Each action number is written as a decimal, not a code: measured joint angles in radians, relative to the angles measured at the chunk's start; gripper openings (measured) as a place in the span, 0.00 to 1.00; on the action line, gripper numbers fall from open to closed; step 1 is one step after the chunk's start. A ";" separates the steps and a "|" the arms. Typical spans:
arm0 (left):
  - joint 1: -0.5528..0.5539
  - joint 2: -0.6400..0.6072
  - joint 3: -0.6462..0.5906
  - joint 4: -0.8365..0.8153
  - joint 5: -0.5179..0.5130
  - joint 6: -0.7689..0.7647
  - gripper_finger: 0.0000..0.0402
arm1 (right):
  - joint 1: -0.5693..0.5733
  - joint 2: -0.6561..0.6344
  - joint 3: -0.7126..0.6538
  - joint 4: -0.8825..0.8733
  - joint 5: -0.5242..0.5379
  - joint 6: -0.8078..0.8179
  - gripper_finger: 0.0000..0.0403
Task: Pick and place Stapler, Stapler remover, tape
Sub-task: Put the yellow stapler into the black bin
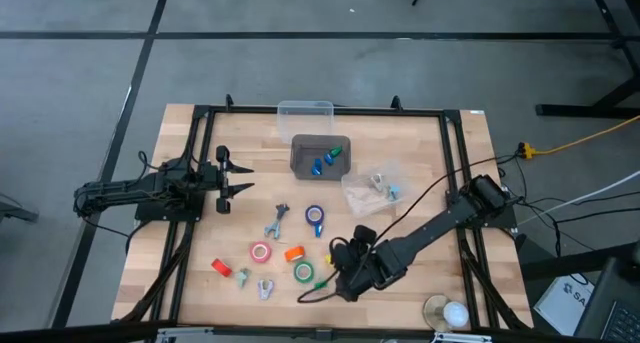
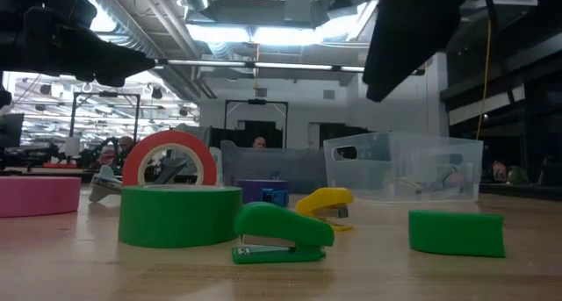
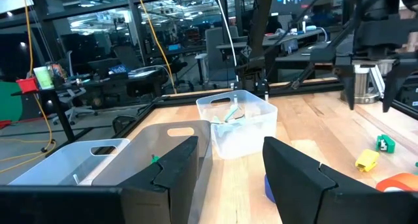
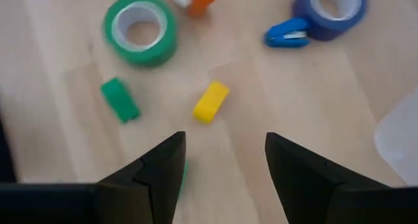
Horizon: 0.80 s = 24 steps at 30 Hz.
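My right gripper (image 1: pixel 337 268) (image 4: pixel 225 142) is open and empty. It hangs above the table near its front, over a small yellow stapler (image 4: pixel 211 101) and a green stapler (image 4: pixel 119 100). The green tape roll (image 4: pixel 140 29) (image 1: pixel 303 273), the blue tape roll (image 4: pixel 330 8) (image 1: pixel 315 216) and a blue stapler (image 4: pixel 287 33) lie flat on the wood beyond them. The pink tape roll (image 1: pixel 262 252), a red stapler (image 1: pixel 222 268) and two metal staple removers (image 1: pixel 278 221) (image 1: pixel 265 288) lie to the left. My left gripper (image 1: pixel 235 178) (image 3: pixel 228 149) waits open and empty at the table's left.
A grey bin (image 1: pixel 320 155) with blue and green pieces and a clear bin (image 1: pixel 305 113) stand at the far middle. Another clear plastic bin (image 1: pixel 370 188) lies right of them. An orange piece (image 1: pixel 294 253) lies between the tape rolls. A black frame (image 1: pixel 200 113) rims the table.
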 joint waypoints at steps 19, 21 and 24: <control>0.000 0.000 0.000 0.000 0.000 0.000 0.42 | -0.010 0.000 -0.106 0.179 0.028 0.102 0.55; 0.000 0.000 0.000 0.000 0.000 0.000 0.42 | -0.009 0.000 -0.106 0.180 0.028 0.112 0.57; 0.000 0.000 0.000 0.000 0.000 0.000 0.42 | -0.006 0.000 -0.106 0.182 0.059 0.147 0.61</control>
